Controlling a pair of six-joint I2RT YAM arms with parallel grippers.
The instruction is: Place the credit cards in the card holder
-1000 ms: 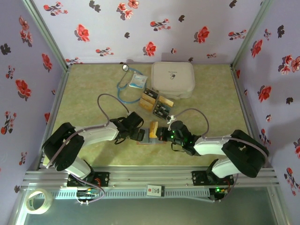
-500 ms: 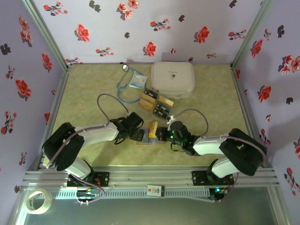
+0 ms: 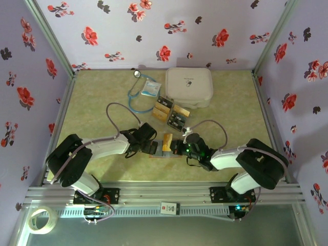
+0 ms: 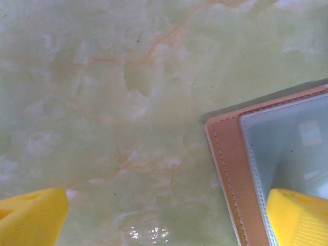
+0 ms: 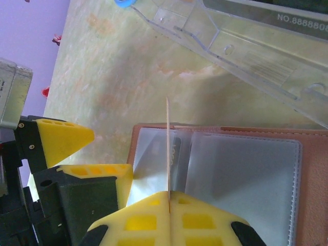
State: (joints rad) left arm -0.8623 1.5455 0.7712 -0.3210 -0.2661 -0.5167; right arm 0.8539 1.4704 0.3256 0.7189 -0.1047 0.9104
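Right end effector [image 5: 168, 197]: clenched on one gold credit card [image 5: 167, 143], held on edge, so that from the wrist it read as a thin upright line running straight out from the fingertips. Card's long axis: across the fingers, with the short side pointing away from them and down toward the counter [image 4: 102, 77]. Card holder [image 5: 312, 195]: lay open and flat directly beneath and ahead of the fingertips, clear pockets upward. The card's far edge stood over the pocket nearest the left arm, at a dark slit that appeared to be that pocket's mouth; whether the edge was already inside could not be told. Governing relation, as a judgement: card plane and pocket mouth had to stay in line, with the push going along the card's short side. Nearer arm: the right, as carrier of the card. Right arm pose: low, forearm stretched from its elbow toward the middle of the counter, wrist close above the holder. Left end effector [image 4: 164, 220]: released, fingers [image 4: 294, 218] spread wide. One rested on the holder's clear pocket beside the stitched corner, the other stood over bare counter; it gripped nothing and probably steadied the holder. Left arm pose: low, forearm reaching toward the right arm, the two end effectors near one another. Remaining credit cards [image 3: 171, 114]: in a clear plastic rack well beyond both end effectors, lying toward a large white case [image 3: 188, 87].
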